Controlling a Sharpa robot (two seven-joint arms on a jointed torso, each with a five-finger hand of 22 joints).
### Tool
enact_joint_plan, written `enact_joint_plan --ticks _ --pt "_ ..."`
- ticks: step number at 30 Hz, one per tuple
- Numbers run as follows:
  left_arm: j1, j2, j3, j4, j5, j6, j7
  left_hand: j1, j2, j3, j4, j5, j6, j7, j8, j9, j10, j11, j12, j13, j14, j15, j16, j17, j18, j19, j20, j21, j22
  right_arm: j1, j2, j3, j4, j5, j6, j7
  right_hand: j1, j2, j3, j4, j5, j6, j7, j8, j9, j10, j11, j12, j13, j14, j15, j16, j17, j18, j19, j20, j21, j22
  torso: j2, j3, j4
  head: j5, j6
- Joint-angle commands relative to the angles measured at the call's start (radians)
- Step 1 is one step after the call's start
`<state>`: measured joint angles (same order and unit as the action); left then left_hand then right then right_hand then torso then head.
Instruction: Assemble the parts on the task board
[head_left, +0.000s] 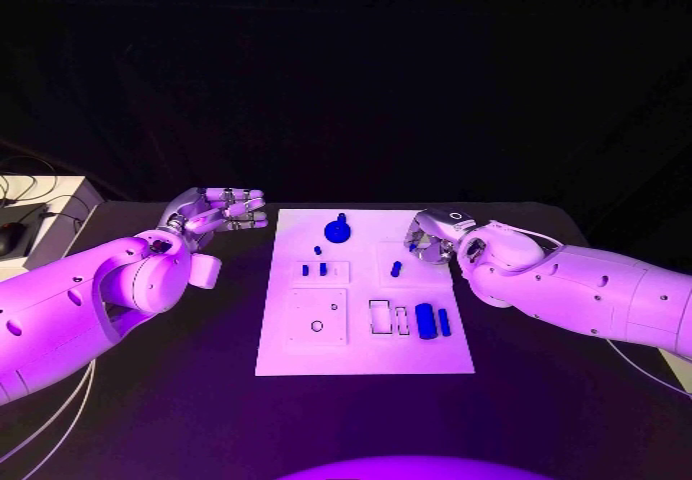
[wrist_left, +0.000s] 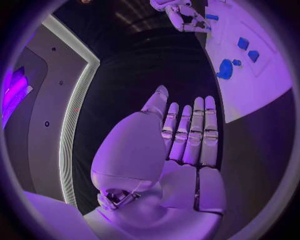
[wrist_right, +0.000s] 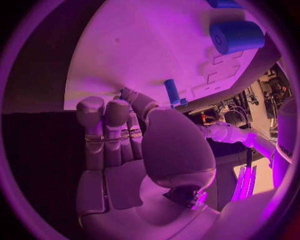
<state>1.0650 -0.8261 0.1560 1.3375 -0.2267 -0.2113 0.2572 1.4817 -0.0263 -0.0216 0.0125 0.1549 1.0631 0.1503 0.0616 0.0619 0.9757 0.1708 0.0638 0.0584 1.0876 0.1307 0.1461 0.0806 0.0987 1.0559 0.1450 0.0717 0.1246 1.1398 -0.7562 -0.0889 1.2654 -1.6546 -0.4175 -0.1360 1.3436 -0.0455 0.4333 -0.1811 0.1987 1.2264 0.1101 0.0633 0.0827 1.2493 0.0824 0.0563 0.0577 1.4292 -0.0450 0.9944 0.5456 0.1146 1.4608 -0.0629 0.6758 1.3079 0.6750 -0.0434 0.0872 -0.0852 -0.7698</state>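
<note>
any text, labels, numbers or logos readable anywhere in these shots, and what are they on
None can be read.
The task board shows only outlines and recesses, no lettering.
The blue parts, such as the round part and the cylinder, carry no marks.
The left hand and right hand show no legible brand or number.
Clutter beyond the table in the right wrist view is too small and blurred to tell.
</note>
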Motion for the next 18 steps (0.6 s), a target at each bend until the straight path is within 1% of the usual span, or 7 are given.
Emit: enact_joint_plan --ticks 1,3,6,10,14,17,18 --pt "-0.002 0.002 0.001 0.000 0.003 0.009 0.005 -0.003 -0.008 0.007 -0.001 -0.001 -0.009 0.005 0.001 0.000 -0.010 0.001 0.004 0.000 -0.005 0.001 0.005 -0.001 -0.009 0.001 0.005 0.006 -0.002 0.003 -0.007 0.004 0.008 0.033 -0.043 -0.012 0.004 0.012 0.001 -0.004 0.002 0.006 0.002 0.002 0.000 0.077 -0.043 0.004 0.005 0.001 -0.007 0.006 0.002 0.014 0.004 -0.002 0.002 0.074 0.000 -0.0002 -0.0005 0.002 0.001" --pt "-0.003 0.002 0.001 0.000 0.003 0.009 0.006 -0.003 -0.008 0.007 -0.001 -0.001 -0.009 0.005 0.001 0.000 -0.010 0.001 0.004 0.000 -0.005 0.001 0.005 -0.001 -0.009 0.001 0.005 0.006 -0.002 0.005 -0.013 0.006 0.014 0.061 -0.044 -0.010 0.004 0.012 0.002 -0.005 0.004 0.006 0.002 0.002 0.000 0.076 -0.043 0.003 0.005 0.001 -0.007 0.006 0.001 0.014 0.005 -0.002 0.003 0.075 -0.001 -0.0005 -0.0002 0.001 0.002" --pt "-0.005 0.002 0.001 -0.001 0.003 0.008 0.007 -0.002 -0.009 0.010 0.000 -0.001 -0.010 0.005 0.001 0.000 -0.011 0.001 0.005 0.001 -0.006 0.002 0.005 -0.002 -0.009 0.001 0.006 0.006 -0.003 0.011 -0.022 0.009 0.025 0.107 -0.043 -0.007 0.004 0.012 0.002 -0.006 0.004 0.006 0.002 0.002 0.000 0.076 -0.043 0.004 0.005 0.001 -0.007 0.005 0.001 0.014 0.005 -0.002 0.002 0.075 -0.001 -0.0006 -0.0005 0.003 0.006" --pt "-0.007 0.001 0.001 -0.002 0.003 0.007 0.009 -0.002 -0.009 0.010 0.000 -0.001 -0.010 0.005 0.002 0.000 -0.012 0.001 0.005 0.001 -0.006 0.002 0.005 -0.002 -0.009 0.001 0.006 0.006 -0.003 0.021 -0.037 0.015 0.049 0.157 -0.045 0.000 0.003 0.013 0.002 -0.007 0.006 0.006 0.002 0.002 0.000 0.075 -0.043 0.003 0.004 0.001 -0.007 0.005 0.000 0.015 0.005 -0.002 -0.005 0.074 0.000 -0.0003 -0.0009 0.003 0.009" --pt "-0.009 0.001 0.001 -0.004 0.003 0.007 0.009 -0.002 -0.009 0.010 0.000 -0.001 -0.010 0.005 0.002 0.000 -0.012 0.001 0.005 0.001 -0.006 0.002 0.005 -0.002 -0.009 0.001 0.006 0.006 -0.003 0.035 -0.064 0.022 0.100 0.224 -0.047 0.014 0.003 0.013 0.002 -0.008 0.008 0.005 0.002 0.002 0.000 0.075 -0.042 0.004 0.005 0.001 -0.007 0.004 0.000 0.015 0.006 -0.002 -0.006 0.075 0.001 0.0004 -0.0007 0.004 0.011" --pt "-0.011 0.000 0.001 -0.002 0.003 0.007 0.009 -0.002 -0.011 0.014 0.001 -0.001 -0.009 0.005 0.002 0.000 -0.012 0.001 0.006 0.001 -0.006 0.001 0.007 -0.002 -0.008 0.001 0.006 0.007 -0.005 0.042 -0.084 0.025 0.144 0.283 -0.050 0.025 0.003 0.014 0.001 -0.010 0.009 0.004 0.003 0.002 -0.001 0.073 -0.042 0.004 0.005 0.001 -0.006 0.003 -0.002 0.016 0.006 -0.002 -0.011 0.074 0.001 0.0001 -0.0004 0.009 0.012" --pt "-0.012 -0.002 0.001 0.000 0.003 0.007 0.010 -0.002 -0.011 0.014 0.001 -0.001 -0.009 0.005 0.002 0.000 -0.012 0.001 0.006 0.001 -0.006 0.001 0.007 -0.002 -0.008 0.001 0.006 0.007 -0.005 0.043 -0.090 0.026 0.160 0.300 -0.052 0.031 0.003 0.015 0.001 -0.011 0.011 0.004 0.003 0.002 -0.001 0.073 -0.042 0.003 0.004 0.001 -0.006 0.003 -0.002 0.016 0.006 -0.002 -0.013 0.074 0.002 0.0001 0.0002 0.013 0.013"
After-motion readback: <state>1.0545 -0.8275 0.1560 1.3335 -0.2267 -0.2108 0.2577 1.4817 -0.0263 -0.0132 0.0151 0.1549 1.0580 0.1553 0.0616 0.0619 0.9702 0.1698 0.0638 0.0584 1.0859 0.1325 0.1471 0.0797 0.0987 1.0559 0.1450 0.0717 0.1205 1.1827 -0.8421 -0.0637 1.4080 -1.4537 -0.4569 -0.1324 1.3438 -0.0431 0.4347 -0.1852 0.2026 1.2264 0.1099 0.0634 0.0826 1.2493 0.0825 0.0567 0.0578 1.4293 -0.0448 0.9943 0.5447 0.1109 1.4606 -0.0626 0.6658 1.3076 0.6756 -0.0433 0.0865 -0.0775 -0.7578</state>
